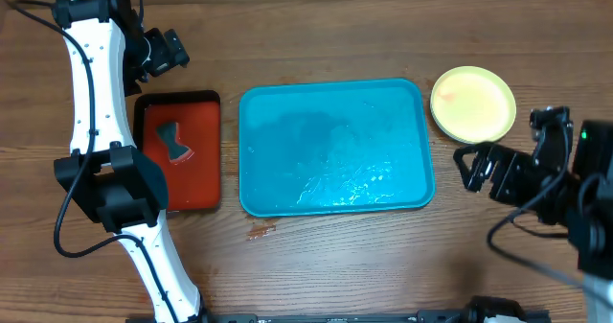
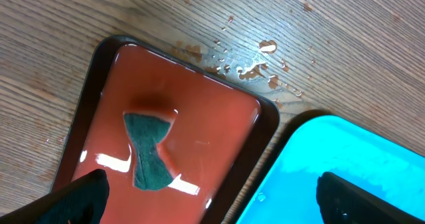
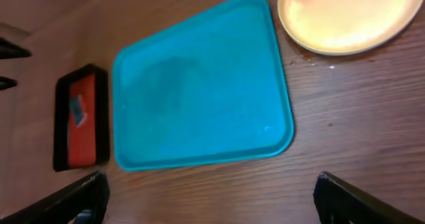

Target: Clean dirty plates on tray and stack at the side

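Note:
The turquoise tray [image 1: 333,147] lies in the middle of the table, wet, with no plates on it; it also shows in the right wrist view [image 3: 199,91] and the left wrist view [image 2: 345,164]. A pale yellow-green plate [image 1: 473,103] lies on the table right of the tray, topmost of what may be a stack; it shows in the right wrist view [image 3: 348,14] too. The light blue plate is not visible. My left gripper [image 2: 209,201] is open and empty above the red tray. My right gripper [image 3: 209,197] is open and empty over bare table, right of the turquoise tray.
A red tray with black rim [image 1: 179,152] left of the turquoise tray holds a dark green sponge [image 1: 172,141], seen also in the left wrist view [image 2: 151,149]. Water drops and orange specks [image 2: 255,68] lie on the wood behind it. A small smear [image 1: 261,231] is in front of the tray.

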